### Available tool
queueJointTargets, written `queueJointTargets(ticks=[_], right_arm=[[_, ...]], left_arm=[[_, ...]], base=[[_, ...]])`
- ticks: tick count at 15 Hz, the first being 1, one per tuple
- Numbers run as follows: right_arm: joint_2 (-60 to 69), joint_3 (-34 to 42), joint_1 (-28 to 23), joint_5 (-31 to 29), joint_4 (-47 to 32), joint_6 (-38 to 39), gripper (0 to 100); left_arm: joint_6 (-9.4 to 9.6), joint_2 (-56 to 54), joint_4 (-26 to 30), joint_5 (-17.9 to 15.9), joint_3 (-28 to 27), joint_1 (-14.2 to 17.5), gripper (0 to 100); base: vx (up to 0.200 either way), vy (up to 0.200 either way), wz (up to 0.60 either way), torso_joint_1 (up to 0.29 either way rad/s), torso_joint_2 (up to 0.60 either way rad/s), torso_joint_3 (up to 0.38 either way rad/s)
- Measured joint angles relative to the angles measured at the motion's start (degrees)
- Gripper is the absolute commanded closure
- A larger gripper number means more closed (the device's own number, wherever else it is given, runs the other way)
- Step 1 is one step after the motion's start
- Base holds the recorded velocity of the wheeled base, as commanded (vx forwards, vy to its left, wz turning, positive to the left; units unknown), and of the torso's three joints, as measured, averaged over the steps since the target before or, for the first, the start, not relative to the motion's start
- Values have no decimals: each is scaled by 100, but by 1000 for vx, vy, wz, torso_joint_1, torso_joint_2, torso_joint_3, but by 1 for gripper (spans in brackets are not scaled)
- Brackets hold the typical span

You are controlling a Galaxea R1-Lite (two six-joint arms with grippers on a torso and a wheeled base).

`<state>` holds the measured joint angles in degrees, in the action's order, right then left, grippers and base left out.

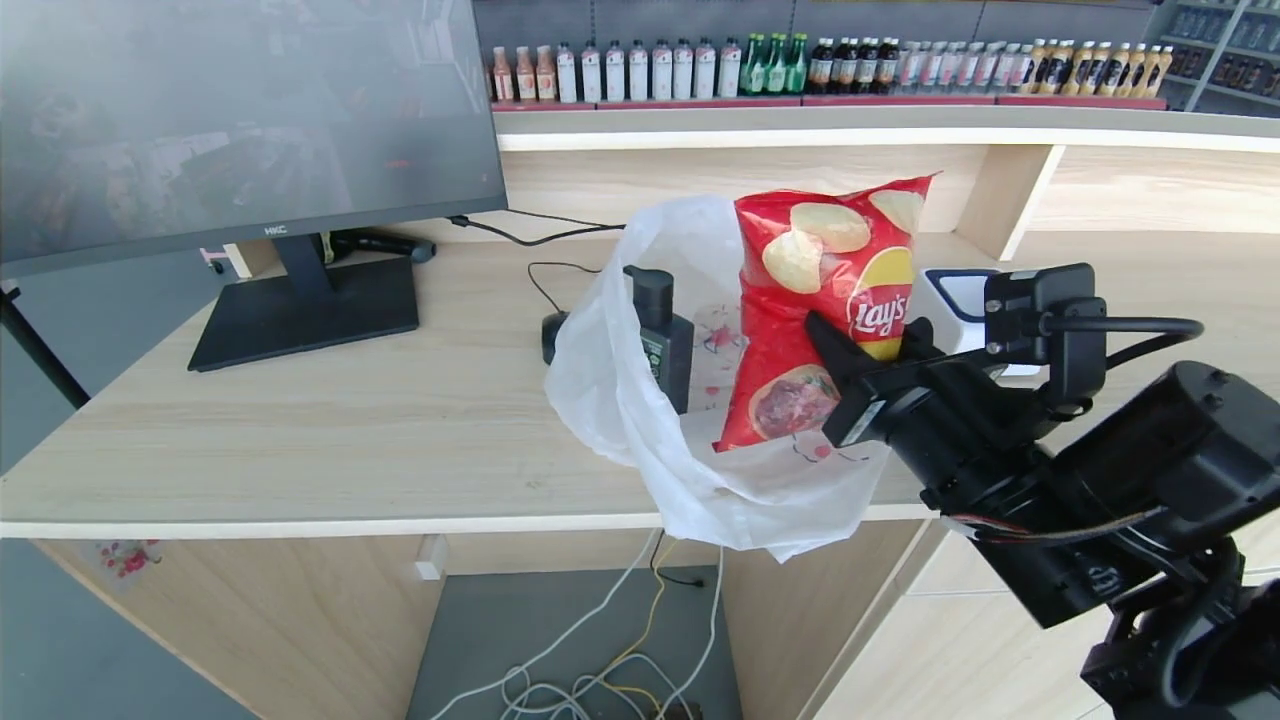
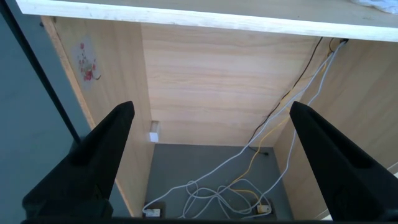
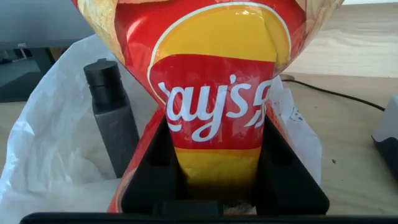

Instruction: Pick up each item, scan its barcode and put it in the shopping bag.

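- We are seeing the right gripper (image 1: 873,345) reaching in from four o'clock in the head view; its jaws are clamping the lower half of the red chip bag (image 1: 830,290), one finger on each side.
- In the right wrist view we are watching the black fingers (image 3: 155,155) of the right gripper (image 3: 214,149) pinching the chip bag (image 3: 214,93) across its yellow and red middle.
- The chip bag is standing upright with its lower end inside the open mouth of the white shopping bag (image 1: 610,400); we cannot tell whether it is resting on the bag's bottom.
- The shopping bag is sitting at the front edge of the wooden counter (image 1: 300,420), with part of it drooping over that edge.
- A dark pump bottle (image 1: 663,340) is standing upright inside the shopping bag, just beside the chip bag at its nine o'clock; the right wrist view is showing the same bottle (image 3: 112,118) against the white plastic (image 3: 43,149).
- The left gripper (image 2: 211,107) is in front of the counter, about level with its top, with its jaws spread wide and holding nothing; loose cables (image 2: 236,186) are lying on the floor beyond it.
- A monitor (image 1: 250,110) is standing at ten o'clock on the counter, well apart from the shopping bag.
- A white-and-blue device (image 1: 955,295) is sitting at three o'clock of the chip bag, partly hidden by the arm.
- Drink bottles (image 1: 820,68) are lining a shelf at twelve o'clock.
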<state>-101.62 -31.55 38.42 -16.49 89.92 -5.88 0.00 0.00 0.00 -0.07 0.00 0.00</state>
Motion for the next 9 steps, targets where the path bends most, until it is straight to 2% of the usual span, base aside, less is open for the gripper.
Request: queueJointTargets(ticks=[4, 7, 9], right_arm=[[-190, 77, -33, 134, -4, 207, 100], [-254, 29, -212, 627, 0, 290, 100], [-277, 22, -260, 668, -112, 290, 100]], left_arm=[[0, 0, 0, -2, 0, 0, 0], [0, 0, 0, -2, 0, 0, 0], [0, 0, 0, -2, 0, 0, 0]], base=[[0, 0, 0, 0, 0, 0], [0, 0, 0, 0, 0, 0], [0, 0, 0, 0, 0, 0]])
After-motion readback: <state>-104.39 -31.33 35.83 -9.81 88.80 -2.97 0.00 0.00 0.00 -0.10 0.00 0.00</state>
